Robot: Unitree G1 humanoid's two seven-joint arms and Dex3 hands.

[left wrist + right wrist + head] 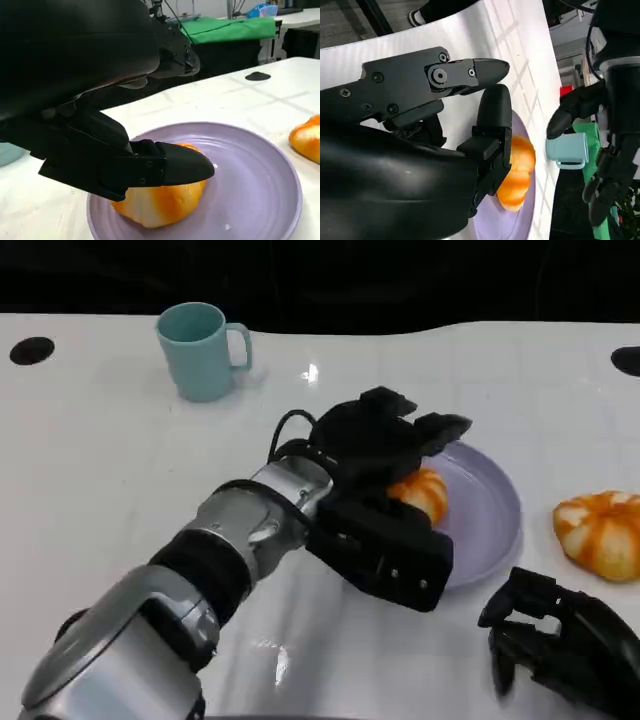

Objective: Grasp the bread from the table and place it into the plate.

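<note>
Bright overhead light, table (120, 450) glare, soft blur.

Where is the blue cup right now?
In the head view the cup stands upright at the table's far left, well behind the left hand and purple plate.

a white table (100, 470) carries a teal mug (201, 350), a lilac plate (490, 510) and a loose orange bread (600, 532).

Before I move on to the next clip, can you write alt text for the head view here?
The robot's left hand hovers over an orange bread roll on a lavender plate at the middle of a white table. A second roll lies on the table right of the plate, above the right hand; a teal mug stands at the far left.
</note>
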